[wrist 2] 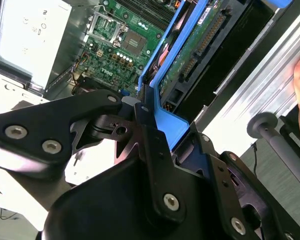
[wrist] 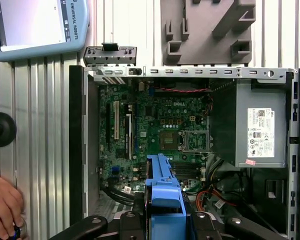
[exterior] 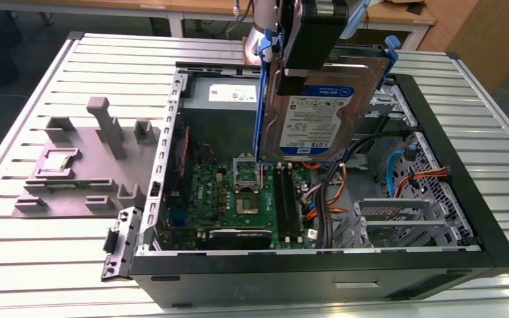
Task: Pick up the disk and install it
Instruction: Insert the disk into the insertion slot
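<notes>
Holding the disk (exterior: 321, 116) firmly by its upper end, my gripper (exterior: 312, 69) has it upright over the open computer case (exterior: 317, 278). Inside this case I see the green motherboard (exterior: 236, 199), the grey power supply (wrist: 255, 125), and orange cables (exterior: 423, 175).

The ribbed metal table (exterior: 42, 265) is carrying an open computer case (exterior: 325, 278) directly beneath my gripper (exterior: 301, 78). A grey fixture block (exterior: 113, 165) is lying beside that case, well apart from my gripper.
</notes>
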Controlling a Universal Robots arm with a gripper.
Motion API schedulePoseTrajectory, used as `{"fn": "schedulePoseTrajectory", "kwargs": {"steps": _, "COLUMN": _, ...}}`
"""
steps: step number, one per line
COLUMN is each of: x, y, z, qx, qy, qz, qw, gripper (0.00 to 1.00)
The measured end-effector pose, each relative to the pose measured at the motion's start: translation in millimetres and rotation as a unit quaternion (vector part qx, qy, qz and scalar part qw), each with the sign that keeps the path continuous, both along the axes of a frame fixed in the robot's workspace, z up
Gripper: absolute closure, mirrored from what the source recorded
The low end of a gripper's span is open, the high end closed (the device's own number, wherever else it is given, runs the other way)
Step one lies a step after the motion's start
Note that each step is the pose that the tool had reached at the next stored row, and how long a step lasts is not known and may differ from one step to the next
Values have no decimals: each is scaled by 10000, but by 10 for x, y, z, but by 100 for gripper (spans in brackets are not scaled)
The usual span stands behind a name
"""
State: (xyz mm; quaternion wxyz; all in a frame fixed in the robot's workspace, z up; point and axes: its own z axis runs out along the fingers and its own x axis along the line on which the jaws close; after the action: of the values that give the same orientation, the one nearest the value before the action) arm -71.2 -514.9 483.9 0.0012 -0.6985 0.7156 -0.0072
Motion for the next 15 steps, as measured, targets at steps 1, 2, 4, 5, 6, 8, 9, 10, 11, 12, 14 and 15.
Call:
{"fn": "schedulePoseTrajectory", "kwargs": {"steps": 1, "x": 2, "y": -7, "z": -1, "qx": -3, "qy": 0, "qz": 1, "qw": 10000, "gripper": 63}}
{"fn": "schedulePoseTrajectory", "kwargs": {"steps": 2, "x": 8, "y": -18, "z": -2, "qx": -8, "qy": 0, "qz": -1, "qw": 10000, "gripper": 63}}
{"fn": "schedulePoseTrajectory", "kwargs": {"steps": 4, "x": 34, "y": -31, "z": -12, "qx": -17, "qy": 0, "qz": -4, "qw": 10000, "gripper": 63}}
{"fn": "schedulePoseTrajectory", "kwargs": {"steps": 5, "x": 84, "y": -32, "z": -23, "qx": -18, "qy": -1, "qz": -5, "qw": 10000, "gripper": 63}}
{"fn": "schedulePoseTrajectory", "kwargs": {"steps": 6, "x": 119, "y": -32, "z": -27, "qx": -18, "qy": -1, "qz": -5, "qw": 10000, "gripper": 63}}
{"fn": "schedulePoseTrajectory", "kwargs": {"steps": 8, "x": 251, "y": -32, "z": -39, "qx": -17, "qy": -1, "qz": -5, "qw": 10000, "gripper": 63}}
{"fn": "schedulePoseTrajectory", "kwargs": {"steps": 9, "x": 296, "y": -32, "z": -42, "qx": -18, "qy": -1, "qz": -5, "qw": 10000, "gripper": 63}}
{"fn": "schedulePoseTrajectory", "kwargs": {"steps": 10, "x": 332, "y": -32, "z": -45, "qx": -18, "qy": -1, "qz": -5, "qw": 10000, "gripper": 63}}
{"fn": "schedulePoseTrajectory", "kwargs": {"steps": 11, "x": 358, "y": -33, "z": -49, "qx": -17, "qy": -1, "qz": -5, "qw": 10000, "gripper": 63}}
{"fn": "schedulePoseTrajectory", "kwargs": {"steps": 12, "x": 371, "y": -33, "z": -53, "qx": -17, "qy": -1, "qz": -6, "qw": 10000, "gripper": 63}}
{"fn": "schedulePoseTrajectory", "kwargs": {"steps": 14, "x": 379, "y": -35, "z": -61, "qx": -20, "qy": -4, "qz": -13, "qw": 10000, "gripper": 63}}
{"fn": "schedulePoseTrajectory", "kwargs": {"steps": 15, "x": 378, "y": -40, "z": -66, "qx": -21, "qy": -9, "qz": -25, "qw": 10000, "gripper": 63}}
